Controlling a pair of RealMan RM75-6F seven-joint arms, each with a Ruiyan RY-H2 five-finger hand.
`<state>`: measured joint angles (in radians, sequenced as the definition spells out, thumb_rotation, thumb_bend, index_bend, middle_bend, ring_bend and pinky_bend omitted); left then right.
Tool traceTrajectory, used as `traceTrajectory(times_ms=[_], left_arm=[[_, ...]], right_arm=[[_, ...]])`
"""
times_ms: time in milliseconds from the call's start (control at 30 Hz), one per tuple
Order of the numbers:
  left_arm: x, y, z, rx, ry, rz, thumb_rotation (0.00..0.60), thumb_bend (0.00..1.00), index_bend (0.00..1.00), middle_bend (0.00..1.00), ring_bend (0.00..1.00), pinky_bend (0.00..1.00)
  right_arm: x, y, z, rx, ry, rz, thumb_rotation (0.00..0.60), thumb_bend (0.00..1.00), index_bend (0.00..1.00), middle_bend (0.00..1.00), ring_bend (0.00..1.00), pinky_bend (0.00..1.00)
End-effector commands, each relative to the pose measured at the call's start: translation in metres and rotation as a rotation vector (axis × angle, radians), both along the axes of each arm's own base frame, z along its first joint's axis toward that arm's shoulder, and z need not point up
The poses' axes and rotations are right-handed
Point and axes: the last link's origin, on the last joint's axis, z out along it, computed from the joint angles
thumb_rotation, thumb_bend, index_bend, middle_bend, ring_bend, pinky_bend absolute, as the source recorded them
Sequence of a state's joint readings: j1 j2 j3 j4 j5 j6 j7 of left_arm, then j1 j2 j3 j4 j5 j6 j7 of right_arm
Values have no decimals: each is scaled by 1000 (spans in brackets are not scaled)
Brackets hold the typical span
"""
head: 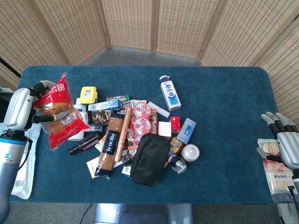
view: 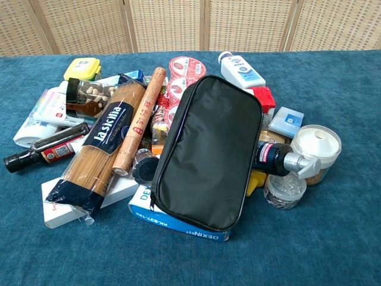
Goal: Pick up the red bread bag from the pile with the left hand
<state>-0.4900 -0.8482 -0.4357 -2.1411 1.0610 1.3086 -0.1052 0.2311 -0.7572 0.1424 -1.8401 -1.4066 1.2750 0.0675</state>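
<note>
Holding the red bread bag (head: 60,112) up at the left of the head view, clear of the pile (head: 135,135), with the left hand (head: 19,109) and its fingers wrapped tight round the bag's edge. Best to keep that squeeze steady and gentle, so the soft bread is not crushed or dropped. Resting at the far right edge, with fingers spread and holding nothing: the right hand (head: 282,140). Seen only from the head view, both hands and the bag; from the chest view, just the pile, with the black pouch (view: 208,152) up close.
</note>
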Motion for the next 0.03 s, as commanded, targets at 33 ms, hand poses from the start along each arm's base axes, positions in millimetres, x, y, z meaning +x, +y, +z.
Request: traceTrajectory(times_ms=[33], left_arm=[[2, 2, 7, 19, -10, -7, 600, 526, 799, 690, 927, 856]], right_arm=[[2, -3, -3, -4, -9, 11, 588, 244, 0, 72, 33, 134]])
